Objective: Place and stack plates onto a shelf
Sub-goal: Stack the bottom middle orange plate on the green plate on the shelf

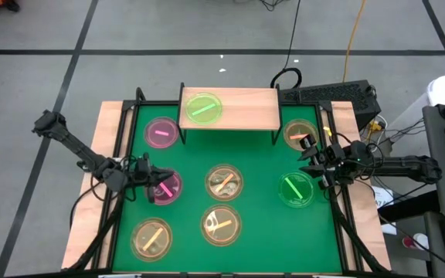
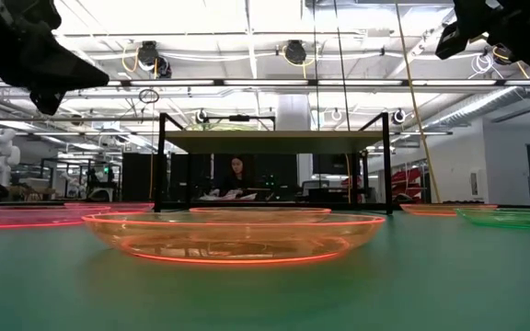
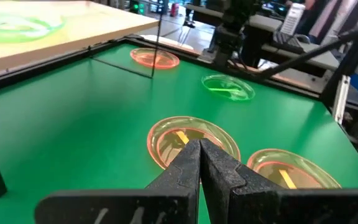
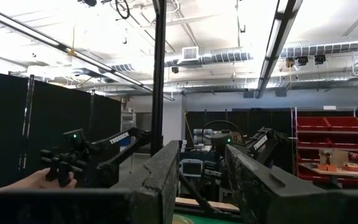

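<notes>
Nearest the low camera sits an amber plate (image 2: 233,236), thin-walled and translucent, so I judge the plates light, stiff, slick and prone to skidding on the green table (image 1: 261,235); I would pinch one at the raised rim, one finger inside and one outside, since the shallow floor offers no hold. My left gripper (image 1: 150,184) hangs over the far edge of a pink plate (image 1: 165,188); its fingers (image 3: 199,169) are pressed together with nothing between them. My right gripper (image 1: 321,164) hovers between an amber plate (image 1: 300,133) on its far side and a green plate (image 1: 295,189) on its near side; its fingers (image 4: 253,180) stand well apart and hold nothing. Count, from the high view: eight plates. Two are pink, the second (image 1: 161,133) lying beyond the left gripper, just beside the shelf (image 1: 246,108). Two are green, the second (image 1: 204,107) resting on the shelf's board, well ahead of both grippers. Four are amber: one by the right gripper, two (image 1: 224,182) (image 1: 221,224) between the grippers, one (image 1: 151,237) nearer me than the left gripper. One shelf, carrying one plate; seven remain on the table.
</notes>
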Motion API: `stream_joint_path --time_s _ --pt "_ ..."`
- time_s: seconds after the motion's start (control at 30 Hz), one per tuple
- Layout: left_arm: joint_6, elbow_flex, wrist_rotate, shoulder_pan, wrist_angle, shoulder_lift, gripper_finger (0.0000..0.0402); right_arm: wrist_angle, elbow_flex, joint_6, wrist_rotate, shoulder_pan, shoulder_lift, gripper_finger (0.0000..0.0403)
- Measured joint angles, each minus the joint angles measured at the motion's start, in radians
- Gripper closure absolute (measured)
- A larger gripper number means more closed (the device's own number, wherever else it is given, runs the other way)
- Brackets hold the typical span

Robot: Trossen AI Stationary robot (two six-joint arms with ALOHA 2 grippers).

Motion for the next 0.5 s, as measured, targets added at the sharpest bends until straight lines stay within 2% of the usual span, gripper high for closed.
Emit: stream_joint_path --time_s 0.23,0.5 --pt "-0.049 0.0 0.01 0.032 0.013 0.04 0.0387 0.0 0.0 0.0 0.0 0.0 0.0 0.0289" --pt "-0.194 0.0 0.028 0.035 0.064 0.254 0.0387 0.0 0.0 0.0 0.0 0.0 0.0 0.0289"
